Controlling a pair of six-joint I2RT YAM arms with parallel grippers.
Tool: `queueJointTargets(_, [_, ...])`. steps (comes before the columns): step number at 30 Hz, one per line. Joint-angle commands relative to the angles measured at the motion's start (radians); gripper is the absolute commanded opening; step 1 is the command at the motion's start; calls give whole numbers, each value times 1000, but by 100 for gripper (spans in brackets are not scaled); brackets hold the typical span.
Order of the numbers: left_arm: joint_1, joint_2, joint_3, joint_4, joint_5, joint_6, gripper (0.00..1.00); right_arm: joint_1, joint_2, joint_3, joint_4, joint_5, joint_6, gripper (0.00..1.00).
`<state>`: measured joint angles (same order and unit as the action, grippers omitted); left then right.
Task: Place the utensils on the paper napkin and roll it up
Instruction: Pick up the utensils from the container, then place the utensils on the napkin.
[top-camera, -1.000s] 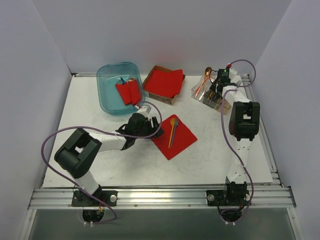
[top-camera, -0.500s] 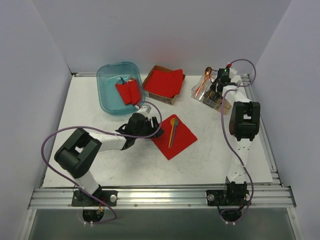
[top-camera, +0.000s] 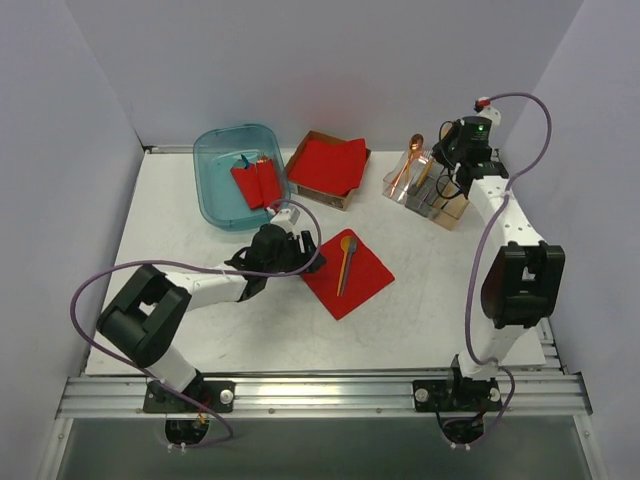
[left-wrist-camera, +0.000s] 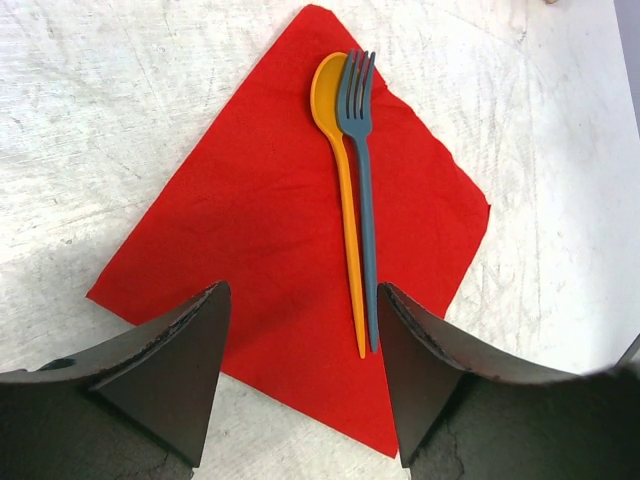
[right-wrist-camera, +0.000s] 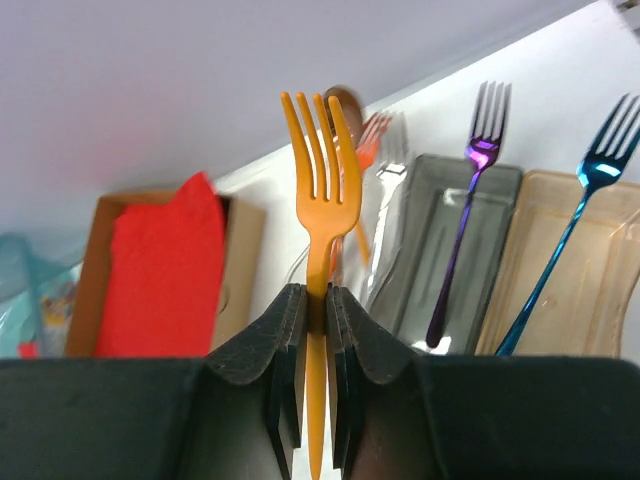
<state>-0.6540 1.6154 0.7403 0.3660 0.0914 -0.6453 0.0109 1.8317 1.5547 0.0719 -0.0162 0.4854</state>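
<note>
Pinching an orange fork (right-wrist-camera: 318, 200) upright, the right jaws clamp its handle.

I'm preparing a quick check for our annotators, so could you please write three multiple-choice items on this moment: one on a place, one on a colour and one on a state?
1. Where does the orange-yellow spoon lie?
A) lifted in the air
B) on the paper napkin
C) out of sight

2. What colour is the fork in the right gripper?
A) orange
B) purple
C) blue

3. How is the left gripper set?
A) shut on the spoon
B) shut on nothing
C) open

Answers:
1 B, since it rests flat on the red sheet beside the blue fork.
2 A, since the right wrist view shows orange tines rising above the clamped gripper.
3 C, since it gapes wide over the napkin's near edge with nothing held.
</note>
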Motion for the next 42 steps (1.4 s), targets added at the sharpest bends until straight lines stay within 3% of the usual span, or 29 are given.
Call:
queueJointTargets(1, [-6,-70,-4,-21,-21,24,69,49,-113,-82,-46,-123,-39,2])
queueJointTargets(5, [-4,-103,-2,-52,-22,27,70,165,-225,-165,-138,-108,-90,2])
queueJointTargets(11, [-3,-144,-10,-79,-58,42,70,336,-310,-326,-152,-131,-35,3])
queueJointTargets(26, [51,-72,-35,47,13,12,70,613,-270,-519,-80,7,183,2])
queueJointTargets(42, [50,-38,-10,11,11,18,70,683,-75,-455,-47,105,208,0])
